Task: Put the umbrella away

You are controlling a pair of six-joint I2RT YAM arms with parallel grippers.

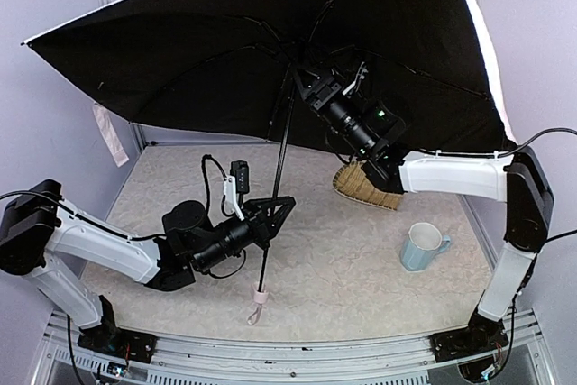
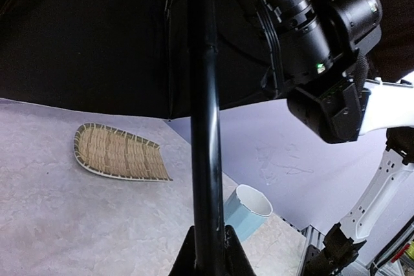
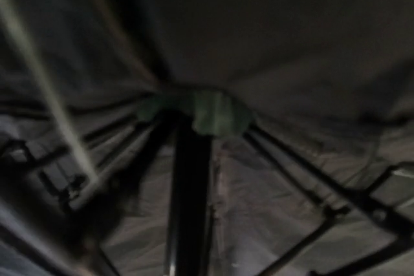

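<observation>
Black and pressed together, the left gripper (image 1: pixel 278 208) pinches the thin dark shaft (image 1: pixel 282 146) of the umbrella (image 1: pixel 198 51), low on its length and a little above the small pale pink handle (image 1: pixel 261 296). In the left wrist view the two fingers (image 2: pixel 185 258) sit tight against either side of the shaft (image 2: pixel 204 95), which runs straight up out of the picture. The left arm reaches in from the near left corner, low over the table (image 1: pixel 343 304).

The right gripper (image 1: pixel 311 86) is raised high under the canopy, just right of the top of the shaft, among the ribs. Whether its jaws are spread or closed cannot be told: the top view shows only its dark body against black fabric, and the right wrist view is a dim blur of shaft (image 3: pixel 187 211), thin ribs (image 3: pixel 304 159) and lining. The right arm climbs from the near right corner and bends left towards the middle.

The umbrella stands open and nearly upright. Its black lining faces down, a pale outer edge shows along the rim, and the canopy spreads across the far half of the scene. The handle hangs near the table's near edge with a strap loop (image 1: pixel 255 316) below it.

A woven tray (image 1: pixel 365 188) lies on the table right of centre, partly behind the right arm. A pale blue mug (image 1: pixel 422 247) stands nearer and further right, apart from the tray.
</observation>
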